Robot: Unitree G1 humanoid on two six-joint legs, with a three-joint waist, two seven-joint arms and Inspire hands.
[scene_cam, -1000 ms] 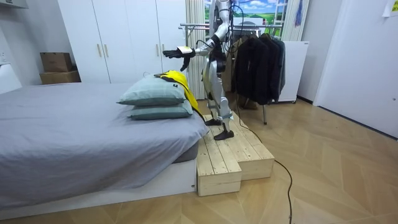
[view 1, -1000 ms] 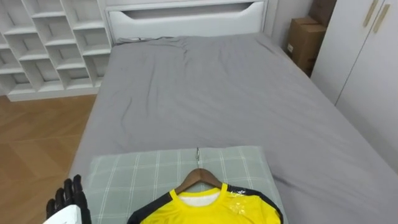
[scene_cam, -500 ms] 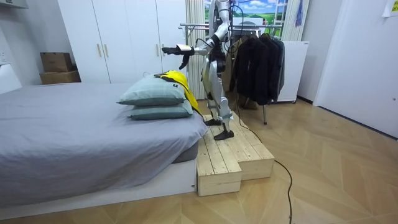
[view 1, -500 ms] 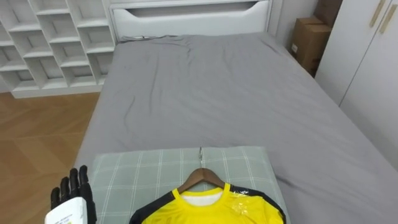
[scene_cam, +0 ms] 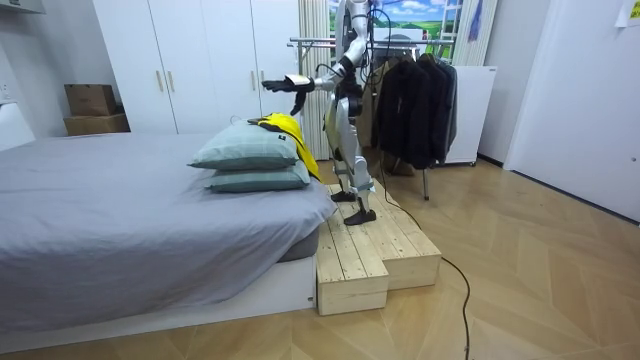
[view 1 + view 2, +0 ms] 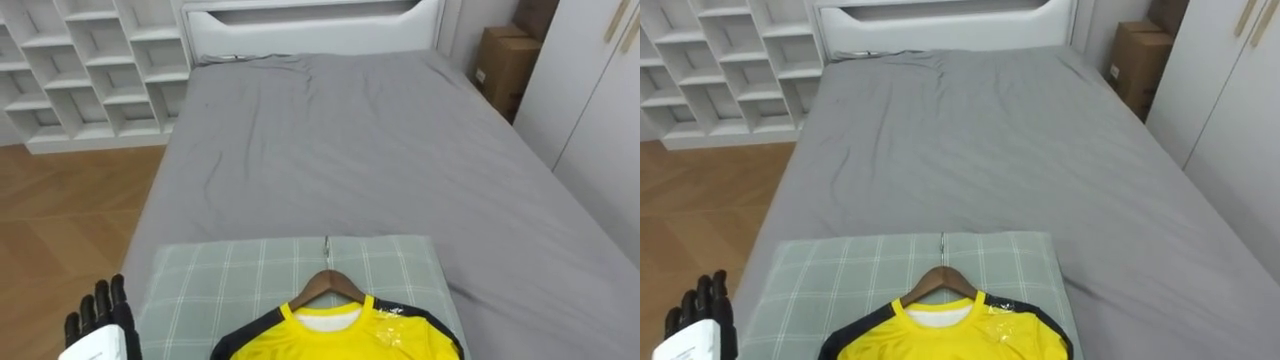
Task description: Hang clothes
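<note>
Yellow dark-trimmed shirt [image 6: 335,335], lower centre on checked green pillow [image 6: 230,275], looks light and limp; likely best taken by stiff brown wooden hanger [image 6: 327,283] at its neck; left hand [image 6: 95,320], lower left, fingers straight, empty.

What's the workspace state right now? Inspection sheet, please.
surface: grey bed, checked pillow at its near end.
job's things: yellow shirt on a wooden hanger, lying on the pillow; clothes rack behind the robot.
clutter: nothing seen.
hands: left hand open, held up left of the pillow, holding nothing.
cables: a black one runs across the floor from the wooden platform.
surroundings: white shelves to the left; cardboard box and wardrobe to the right; robot stands on a wooden platform.
</note>
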